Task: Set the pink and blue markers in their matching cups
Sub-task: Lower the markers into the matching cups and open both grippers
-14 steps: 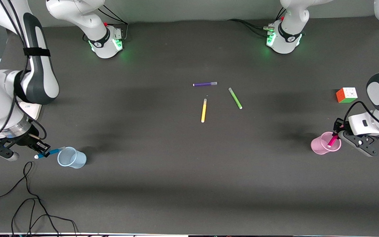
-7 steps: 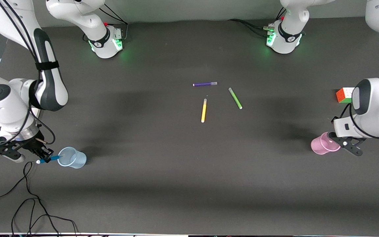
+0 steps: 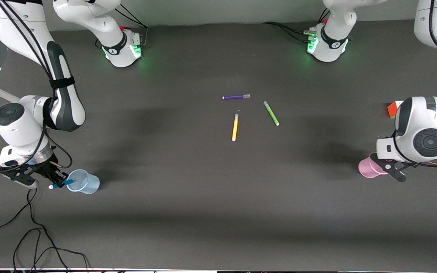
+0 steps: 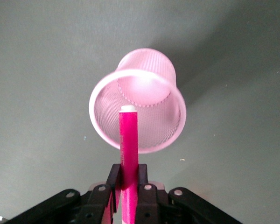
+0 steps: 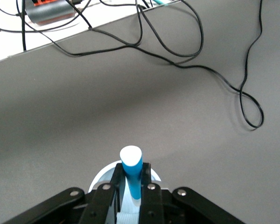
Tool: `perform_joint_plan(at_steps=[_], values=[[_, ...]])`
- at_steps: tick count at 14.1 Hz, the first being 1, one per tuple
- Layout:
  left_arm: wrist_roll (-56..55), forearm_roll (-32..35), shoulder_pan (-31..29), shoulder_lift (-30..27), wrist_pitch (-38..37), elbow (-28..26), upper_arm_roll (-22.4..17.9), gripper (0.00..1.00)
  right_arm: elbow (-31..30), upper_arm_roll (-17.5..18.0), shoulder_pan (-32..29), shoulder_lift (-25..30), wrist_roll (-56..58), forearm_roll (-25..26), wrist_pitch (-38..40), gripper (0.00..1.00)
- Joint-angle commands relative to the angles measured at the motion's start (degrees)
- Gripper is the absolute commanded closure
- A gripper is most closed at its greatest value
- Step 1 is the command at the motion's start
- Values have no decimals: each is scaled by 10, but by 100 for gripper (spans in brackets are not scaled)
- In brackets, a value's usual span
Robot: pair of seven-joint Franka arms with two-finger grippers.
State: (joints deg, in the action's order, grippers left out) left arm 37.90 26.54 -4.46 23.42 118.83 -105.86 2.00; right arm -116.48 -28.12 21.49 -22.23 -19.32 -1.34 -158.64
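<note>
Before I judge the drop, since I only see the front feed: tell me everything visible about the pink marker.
The pink marker is a slim magenta felt-tip of glossy plastic with a white end. The left gripper is shut on its barrel, and its white end points into the mouth of the pink cup, a translucent ribbed tumbler standing at the left arm's end of the table. Whether it touches the cup cannot be told.

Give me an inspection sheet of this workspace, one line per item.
Surface: dark grey table.
Job's things: pink marker held pointing into the pink cup; blue marker held at the blue cup.
Clutter: purple pen, green pen, yellow pen, colour cube.
Hands: left hand shut on pink marker; right hand shut on blue marker.
Cables: black loops on the table.
Surroundings: nothing seen.
</note>
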Motion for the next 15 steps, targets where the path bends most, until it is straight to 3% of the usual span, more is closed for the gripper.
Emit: perform_joint_plan(at_steps=[1,3,4,6,12,13,15], values=[[-15,29,20,18,24,10,-5,100,-5,0,10,-11,5,5,-10,100],[-17,36,20,27,32,8,-6,100,-4,0,12,-18,6,5,-11,100],[-17,44,19,27,33,8,-5,100,-4,0,12,-18,6,5,-11,88],[-16,47,19,27,33,7,-6,100,-4,0,13,-18,4,5,-10,0],[-16,69,17,38,60,7,-7,100,9,0,13,-10,6,5,23,0],[-17,70,17,40,61,9,-7,38,33,0,14,-10,7,5,69,0],[-16,70,16,40,67,9,-7,15,90,0,13,-12,10,6,168,0]])
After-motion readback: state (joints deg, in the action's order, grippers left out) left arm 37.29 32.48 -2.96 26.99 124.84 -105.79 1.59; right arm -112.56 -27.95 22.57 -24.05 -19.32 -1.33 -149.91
